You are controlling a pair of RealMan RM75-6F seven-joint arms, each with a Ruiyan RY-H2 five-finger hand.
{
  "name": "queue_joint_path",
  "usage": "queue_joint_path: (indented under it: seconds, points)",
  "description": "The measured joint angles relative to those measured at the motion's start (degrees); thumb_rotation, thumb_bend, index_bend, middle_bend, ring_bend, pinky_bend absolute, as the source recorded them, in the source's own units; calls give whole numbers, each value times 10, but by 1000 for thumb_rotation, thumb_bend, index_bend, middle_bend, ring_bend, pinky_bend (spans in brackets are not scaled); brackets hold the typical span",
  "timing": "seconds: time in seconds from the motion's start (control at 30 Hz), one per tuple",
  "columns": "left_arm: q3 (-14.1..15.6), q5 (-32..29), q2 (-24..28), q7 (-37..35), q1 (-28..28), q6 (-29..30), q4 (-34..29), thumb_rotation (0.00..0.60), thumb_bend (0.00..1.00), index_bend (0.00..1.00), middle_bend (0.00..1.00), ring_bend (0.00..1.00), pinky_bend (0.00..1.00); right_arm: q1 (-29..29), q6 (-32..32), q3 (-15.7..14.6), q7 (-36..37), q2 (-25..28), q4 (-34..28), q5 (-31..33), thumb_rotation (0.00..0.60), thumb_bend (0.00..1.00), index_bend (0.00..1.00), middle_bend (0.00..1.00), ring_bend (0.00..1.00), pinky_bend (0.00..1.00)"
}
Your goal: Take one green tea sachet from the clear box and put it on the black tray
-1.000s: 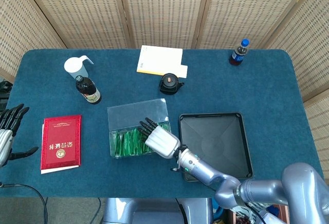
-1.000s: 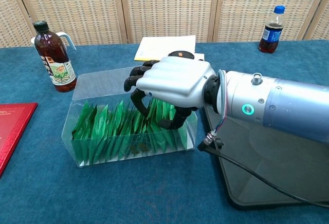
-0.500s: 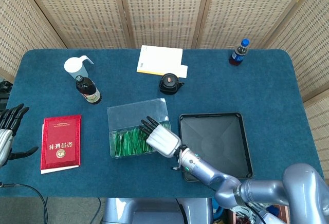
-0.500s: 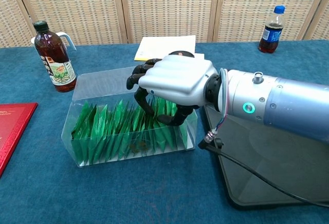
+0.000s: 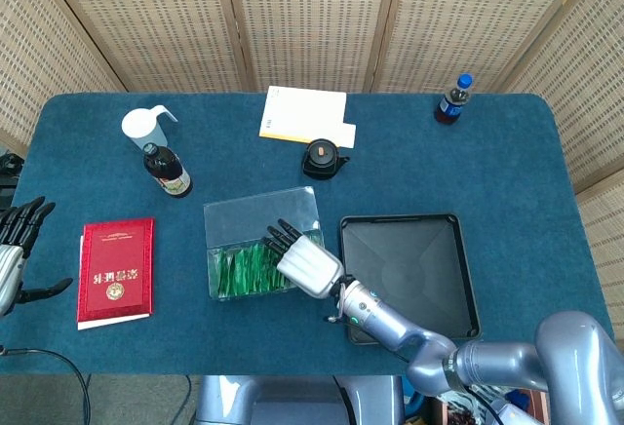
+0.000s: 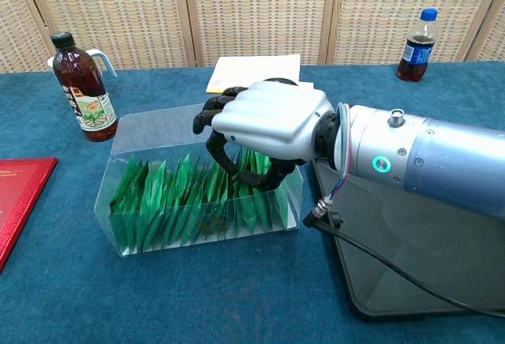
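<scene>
The clear box (image 5: 255,214) (image 6: 150,123) stands at mid-table, packed with upright green tea sachets (image 5: 237,269) (image 6: 170,198). My right hand (image 5: 308,265) (image 6: 268,123) reaches into the box's right end from above. Its dark fingers (image 6: 223,148) curl down among the sachet tops, with the thumb close opposite them. Whether a sachet is pinched between them is hidden. The black tray (image 5: 409,264) (image 6: 426,265) lies just right of the box with nothing on it. My left hand (image 5: 18,250) hangs off the table's left edge, fingers spread and holding nothing.
A red booklet (image 5: 116,271) (image 6: 16,194) lies left of the box. Behind it stand a brown bottle (image 5: 168,172) (image 6: 83,87) and a white jug (image 5: 144,125). At the back are a pale booklet (image 5: 302,113), a small black pot (image 5: 322,159) and a cola bottle (image 5: 452,98). A wrist cable (image 6: 379,269) crosses the tray.
My right hand has stayed nearly in place inside the box, its fingers and thumb curling closer together. The left hand has stayed still.
</scene>
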Motion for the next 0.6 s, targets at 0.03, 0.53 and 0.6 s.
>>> queue_joint_path:
  seconds: [0.03,0.53,0.6]
  points:
    - [0,0,0,0,0,0,0,600,54,0,0,0,0,0,0,0,1,0,0,-1,600,612,614,233,117,142]
    - [0,-1,0,0,-1,-3,0,600,54,0,0,0,0,-2,3,4,11,-4,5,-11,600,612,666,238,120,142]
    - [0,-1,0,0,-1,-3,0,600,54,0,0,0,0,-3,5,6,11,-2,3,-12,600,612,666,239,120,142]
